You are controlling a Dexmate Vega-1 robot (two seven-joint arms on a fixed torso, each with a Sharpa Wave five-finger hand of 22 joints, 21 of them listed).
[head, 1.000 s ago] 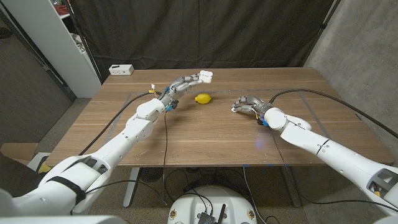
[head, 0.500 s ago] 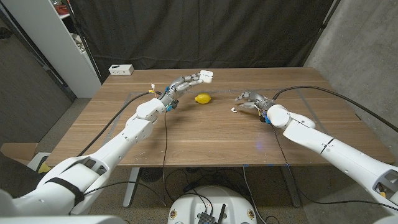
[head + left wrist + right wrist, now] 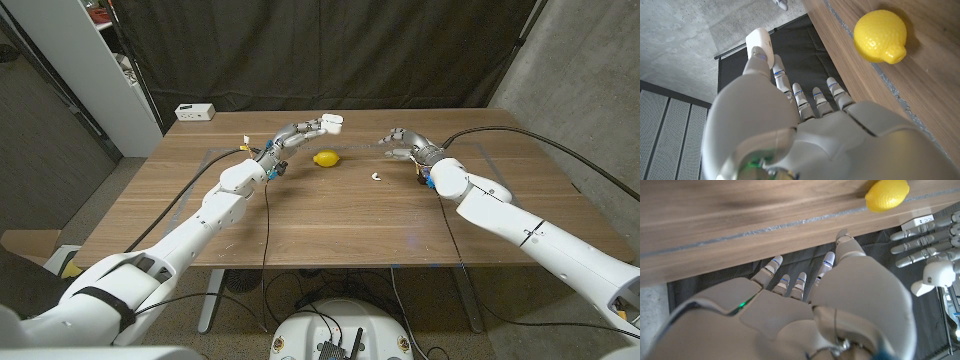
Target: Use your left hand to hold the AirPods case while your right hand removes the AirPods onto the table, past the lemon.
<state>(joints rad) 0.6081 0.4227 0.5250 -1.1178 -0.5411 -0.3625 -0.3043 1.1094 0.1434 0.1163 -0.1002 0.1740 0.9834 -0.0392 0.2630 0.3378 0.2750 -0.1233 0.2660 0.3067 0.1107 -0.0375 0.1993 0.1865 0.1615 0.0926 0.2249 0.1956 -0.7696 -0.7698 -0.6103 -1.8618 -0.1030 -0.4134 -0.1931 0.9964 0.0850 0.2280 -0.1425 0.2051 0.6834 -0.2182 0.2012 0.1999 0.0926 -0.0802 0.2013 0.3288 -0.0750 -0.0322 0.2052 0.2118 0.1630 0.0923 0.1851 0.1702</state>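
Just to the right of the lemon [image 3: 325,158], a small white AirPod [image 3: 376,177] now lies alone on the desk [image 3: 330,220]; a second ago the right hand [image 3: 403,146] was low over that spot, and it has since lifted off and swung up and back toward the far side of the lemon, its fingers [image 3: 388,138] loosely spread and holding nothing that I can see. So one earbud looks delivered, though it sits beside the lemon on the right-hand side, and whether that counts as past it is open to judgement. Above and just behind the lemon, the left hand [image 3: 298,132] has not shifted: its fingers pinch the white AirPods case [image 3: 332,122] up in the air, lid open as far as the right wrist view shows. The right hand seems headed back to the case, presumably for the second earbud.
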